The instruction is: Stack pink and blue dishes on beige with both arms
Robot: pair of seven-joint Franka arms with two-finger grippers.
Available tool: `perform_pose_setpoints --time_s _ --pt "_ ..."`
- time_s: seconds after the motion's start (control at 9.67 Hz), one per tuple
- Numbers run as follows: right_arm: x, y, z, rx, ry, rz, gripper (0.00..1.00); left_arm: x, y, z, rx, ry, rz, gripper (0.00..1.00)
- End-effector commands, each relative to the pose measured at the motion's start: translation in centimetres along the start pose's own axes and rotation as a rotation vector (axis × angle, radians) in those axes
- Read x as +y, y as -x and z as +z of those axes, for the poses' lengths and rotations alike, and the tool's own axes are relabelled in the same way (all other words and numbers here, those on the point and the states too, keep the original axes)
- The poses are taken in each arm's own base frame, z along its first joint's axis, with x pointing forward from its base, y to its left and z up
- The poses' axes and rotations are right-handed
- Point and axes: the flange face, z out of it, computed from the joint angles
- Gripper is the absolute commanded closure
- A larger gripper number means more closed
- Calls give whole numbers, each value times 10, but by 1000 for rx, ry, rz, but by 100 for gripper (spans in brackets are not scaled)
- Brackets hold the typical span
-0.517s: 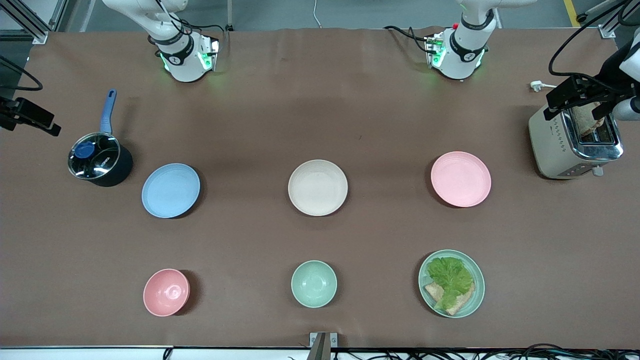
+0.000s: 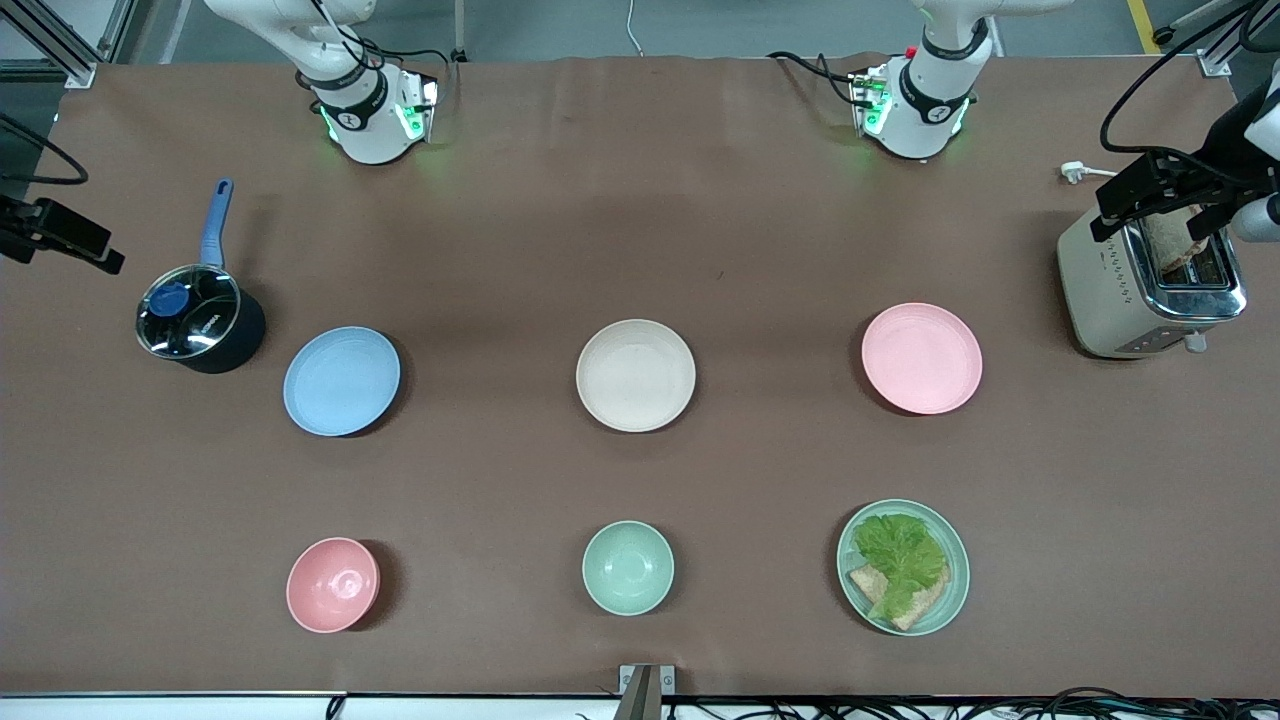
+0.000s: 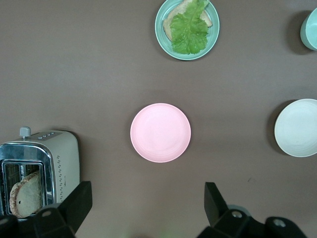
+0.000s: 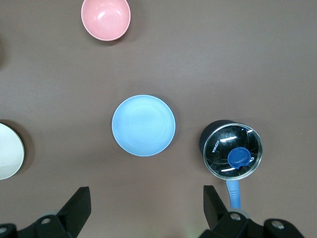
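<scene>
The light blue plate (image 2: pixel 341 381) lies toward the right arm's end of the table, beside the dark pot. At mid-table is the beige plate (image 2: pixel 635 375). The pink plate (image 2: pixel 921 358) lies toward the left arm's end. All three are flat, apart and bare. My left gripper (image 3: pixel 147 193) hangs open high above the table, looking down on the pink plate (image 3: pixel 160 132). My right gripper (image 4: pixel 144 194) hangs open high over the blue plate (image 4: pixel 143 125). Neither holds anything. In the front view the left gripper (image 2: pixel 1150 190) and right gripper (image 2: pixel 65 240) show at the edges.
A dark pot (image 2: pixel 200 318) with a blue handle stands by the blue plate. A toaster (image 2: pixel 1150 290) holding bread stands at the left arm's end. Nearer the front camera are a pink bowl (image 2: pixel 333 584), a mint bowl (image 2: pixel 628 567) and a green plate (image 2: pixel 952 590) of lettuce and bread.
Both raised hands have drifted only very slightly. No dish on the table has moved.
</scene>
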Motion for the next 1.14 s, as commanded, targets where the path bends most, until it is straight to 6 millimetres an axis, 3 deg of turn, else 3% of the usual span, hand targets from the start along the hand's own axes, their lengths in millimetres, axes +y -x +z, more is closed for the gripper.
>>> perform_pose_setpoints --time_s 0.0,0.1,0.31,0.62,0.72,0.93,1.03 --pt "0 -24 44 -61 8 -21 0 -18 -8 24 -33 29 -22 0" --pt "5 -38 73 -48 5 -77 0 -38 -12 44 -44 68 -50 0" --pt "21 -57 158 -73 -17 -135 0 -72 -19 99 -46 130 -28 0" --pt "52 -58 271 -33 -115 -179 0 -109 -12 237 -62 219 25 0" --pt "60 -55 306 -24 -137 -202 0 -122 -12 274 -66 234 8 4" --pt "83 -43 376 10 -164 -259 0 -129 -12 342 -142 244 55 9" --pt "83 -42 399 3 -204 -280 0 -132 -9 373 -157 233 65 10"
